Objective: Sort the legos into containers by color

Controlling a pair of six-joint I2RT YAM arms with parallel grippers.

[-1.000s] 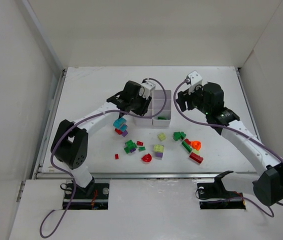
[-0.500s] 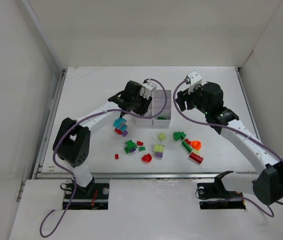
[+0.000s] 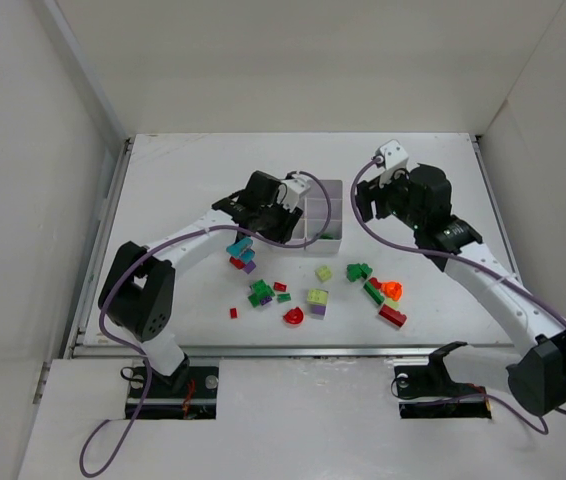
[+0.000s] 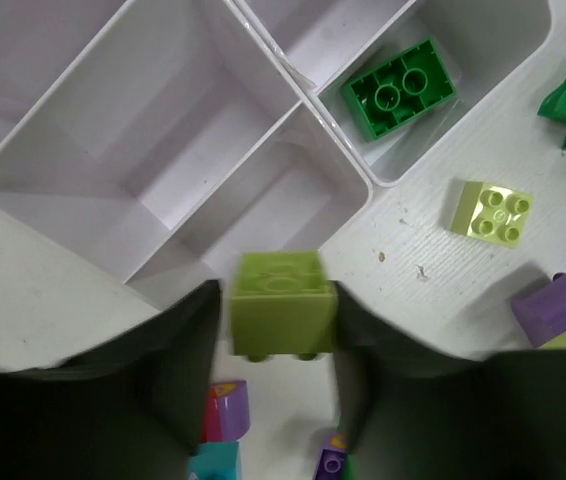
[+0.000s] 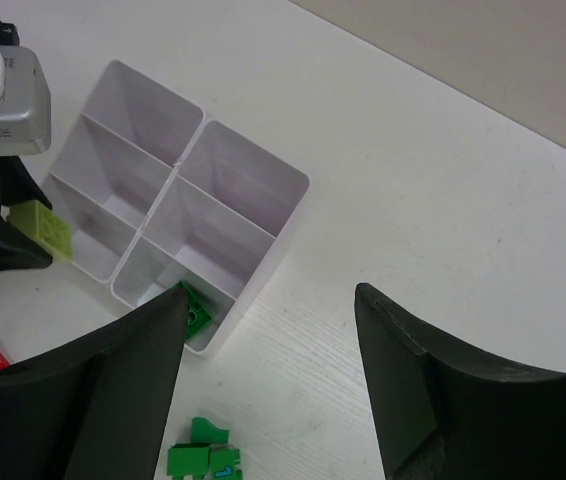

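My left gripper is opening around a yellow-green lego over the near edge of the white tray, at its near-left compartment. The right wrist view shows that lego beside the tray. A green lego lies in the near-right compartment. The other compartments in view are bare. My right gripper is open and empty above the table, right of the tray. Loose legos lie in front of the tray, among them a yellow-green one and a green cluster.
More loose pieces lie nearer the arms: cyan, red, orange, a yellow-green and purple stack. White walls stand on the left, back and right of the table.
My left gripper has shifted slightly nearer and lower with the yellow-green lego. The right arm has barely moved.
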